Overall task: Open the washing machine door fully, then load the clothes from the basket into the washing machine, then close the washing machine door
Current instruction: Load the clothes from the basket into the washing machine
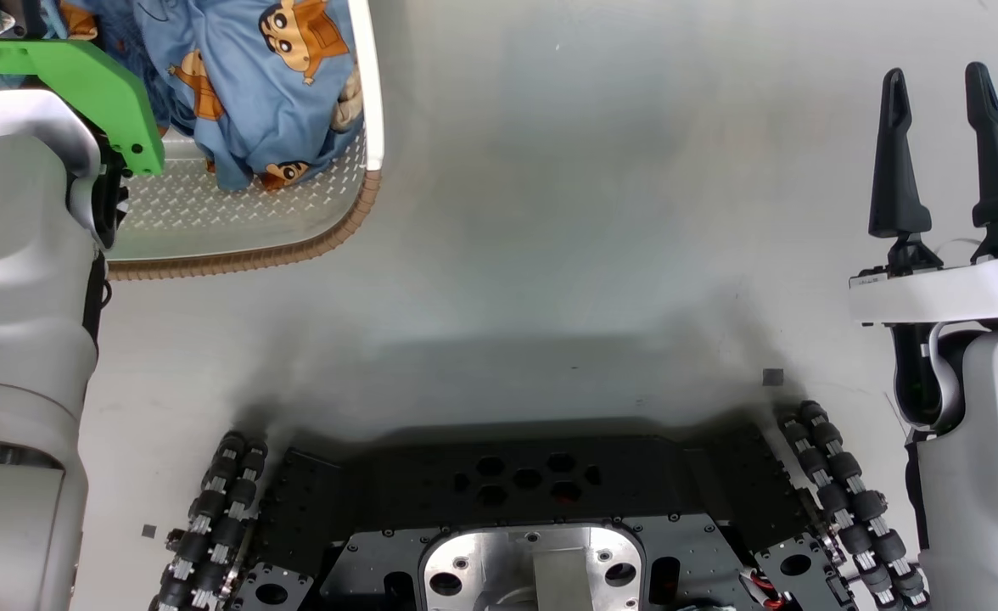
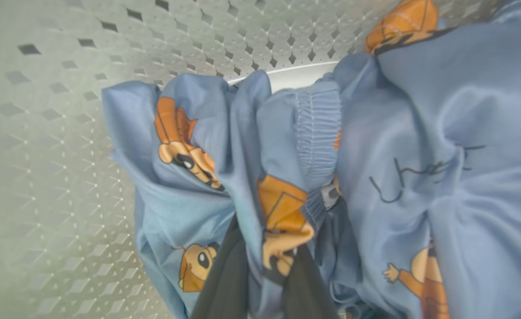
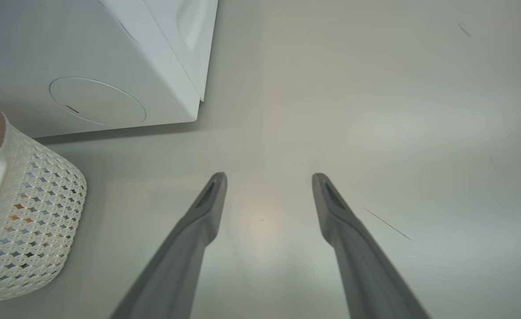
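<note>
Clothes (image 1: 244,93) are in the basket (image 1: 329,242), bunched against its far side, right under my left pincer (image 2: 267,239). Nothing loaded that I can see. Door state unknown from here, so I can't confirm step one. My read: I'm at the first pick of the load step, with lift, transfer to the washer (image 3: 110,53) and door close all left.

Left pincer is narrow, and a fold of blue fabric sits between the fingers (image 2: 225,274). It looks like a pinch on the clothes, but how deep the grip goes I can't tell.

Right pincer (image 1: 936,76) is wide, holds nothing and hangs over bare floor (image 1: 592,212). The basket is well apart on its left, with the washer's lower corner and service flap (image 3: 96,102) beyond that.

Orientation: it's a crumpled heap with no clean axis. Judging from the head view, it's longer running away from me than across the basket. At the left pincer the main folds run roughly along my fingers. An elastic band (image 2: 318,128) lies just past the tips, also lengthwise, its ribs crossing it. Expect the heap to trail when lifted.
</note>
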Controlling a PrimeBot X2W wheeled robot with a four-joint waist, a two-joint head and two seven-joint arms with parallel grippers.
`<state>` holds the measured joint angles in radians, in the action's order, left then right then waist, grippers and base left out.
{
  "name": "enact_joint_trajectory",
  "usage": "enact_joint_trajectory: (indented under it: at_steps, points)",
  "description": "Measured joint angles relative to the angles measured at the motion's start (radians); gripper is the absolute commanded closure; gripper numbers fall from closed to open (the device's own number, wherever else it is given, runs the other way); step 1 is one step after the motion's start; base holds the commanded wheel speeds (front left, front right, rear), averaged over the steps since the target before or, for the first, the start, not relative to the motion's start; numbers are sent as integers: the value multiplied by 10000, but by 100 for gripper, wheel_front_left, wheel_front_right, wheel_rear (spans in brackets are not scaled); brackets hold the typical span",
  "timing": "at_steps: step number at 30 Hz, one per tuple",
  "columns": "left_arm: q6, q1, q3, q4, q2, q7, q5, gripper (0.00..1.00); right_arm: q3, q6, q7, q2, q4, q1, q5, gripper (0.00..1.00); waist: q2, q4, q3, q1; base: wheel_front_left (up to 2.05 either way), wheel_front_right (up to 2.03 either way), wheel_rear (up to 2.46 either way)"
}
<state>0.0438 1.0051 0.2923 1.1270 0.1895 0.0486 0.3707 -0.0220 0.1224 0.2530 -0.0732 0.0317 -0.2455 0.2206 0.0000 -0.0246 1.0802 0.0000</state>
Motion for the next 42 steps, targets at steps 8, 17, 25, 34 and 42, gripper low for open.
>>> enact_joint_trajectory:
  at_steps: [8, 17, 25, 34, 42]
  points:
    - [58, -45, 127, 69, -148, 863, -107, 100, 63, 0, 2, -46, 261, -182, -2, 0, 0, 118, -652, 0, 0, 0, 0]
    - [280, -677, -10, 267, -368, 1739, 174, 100, -52, 0, 2, -198, 704, -380, 0, 0, 0, 309, -1699, 0, 0, 0, 0]
    - [384, -1302, -27, 222, -497, 1977, 242, 100, -56, 0, 0, -224, 1197, -370, 113, 0, 0, 480, -2535, 0, 0, 0, 0]
    - [537, -2195, -40, -61, -569, 2004, 343, 100, -119, 0, 2, -236, 1613, -289, 297, 0, 0, 681, -3707, -1, 0, 0, 0]
    - [614, -2874, -249, -1450, -686, 2004, 280, 100, -213, 0, 0, -236, 1904, 47, 405, 0, 0, 790, -4796, -1, 0, 0, 0]
